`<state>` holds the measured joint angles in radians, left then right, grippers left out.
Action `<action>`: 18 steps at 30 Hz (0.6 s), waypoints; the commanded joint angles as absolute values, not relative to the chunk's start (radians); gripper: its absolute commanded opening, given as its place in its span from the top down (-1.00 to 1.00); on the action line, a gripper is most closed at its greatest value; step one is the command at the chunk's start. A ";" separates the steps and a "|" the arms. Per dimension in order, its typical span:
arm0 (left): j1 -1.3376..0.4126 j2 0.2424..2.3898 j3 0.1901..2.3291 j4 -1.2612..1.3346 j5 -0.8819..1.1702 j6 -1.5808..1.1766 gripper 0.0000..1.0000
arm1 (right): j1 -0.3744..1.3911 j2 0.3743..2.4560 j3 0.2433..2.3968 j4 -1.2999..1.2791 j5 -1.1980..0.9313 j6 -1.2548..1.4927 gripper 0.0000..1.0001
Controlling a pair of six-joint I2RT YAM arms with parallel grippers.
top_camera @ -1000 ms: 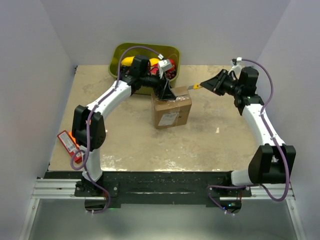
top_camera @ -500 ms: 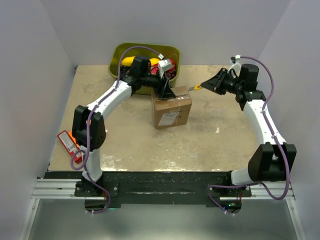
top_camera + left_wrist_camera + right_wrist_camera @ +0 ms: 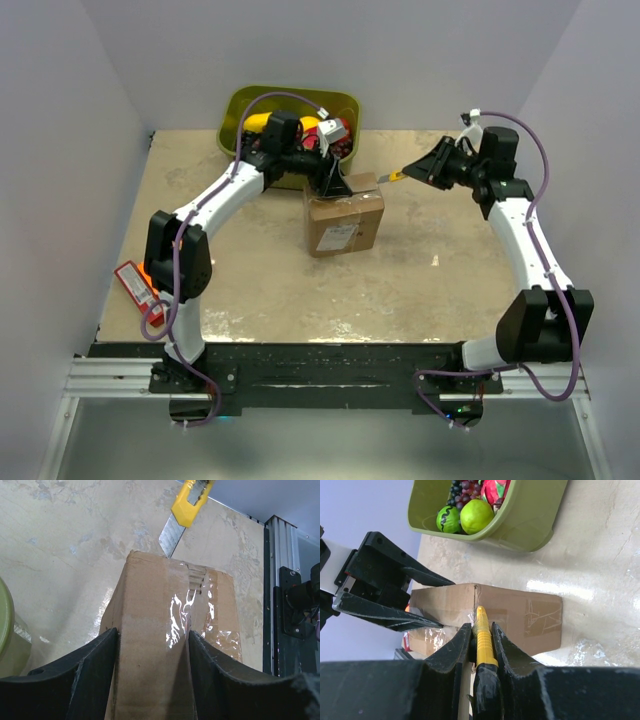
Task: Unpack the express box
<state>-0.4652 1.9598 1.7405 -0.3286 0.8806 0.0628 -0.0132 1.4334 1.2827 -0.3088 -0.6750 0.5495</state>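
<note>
Two arms work the express box [image 3: 343, 225], which stands mid-table just in front of the green bin [image 3: 530, 525]. The right gripper [image 3: 481, 630] is clamped on a yellow utility knife [image 3: 187, 500], blade tip at the box's right top edge. The left gripper [image 3: 152, 632] sits half-spread astride the opposite end; we cannot tell whether it pinches the cardboard. We judge two hazards: a loosely braced box sliding under the blade's push, and a cut overrunning toward the left fingers. The box is clearly longer left to right than front to back; its taped seam runs left to right, label [image 3: 340, 238] facing the near edge.
</note>
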 commanded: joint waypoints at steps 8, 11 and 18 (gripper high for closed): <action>-0.457 1.971 1.735 -0.324 0.736 0.066 0.14 | -0.008 1.396 1.302 -0.492 -0.739 0.477 1.00; -0.459 1.979 1.740 -0.327 0.721 0.064 0.23 | -0.008 1.385 1.296 -0.495 -0.742 0.486 1.00; -0.459 1.988 1.735 -0.321 0.674 0.046 0.39 | -0.008 1.367 1.296 -0.523 -0.744 0.483 1.00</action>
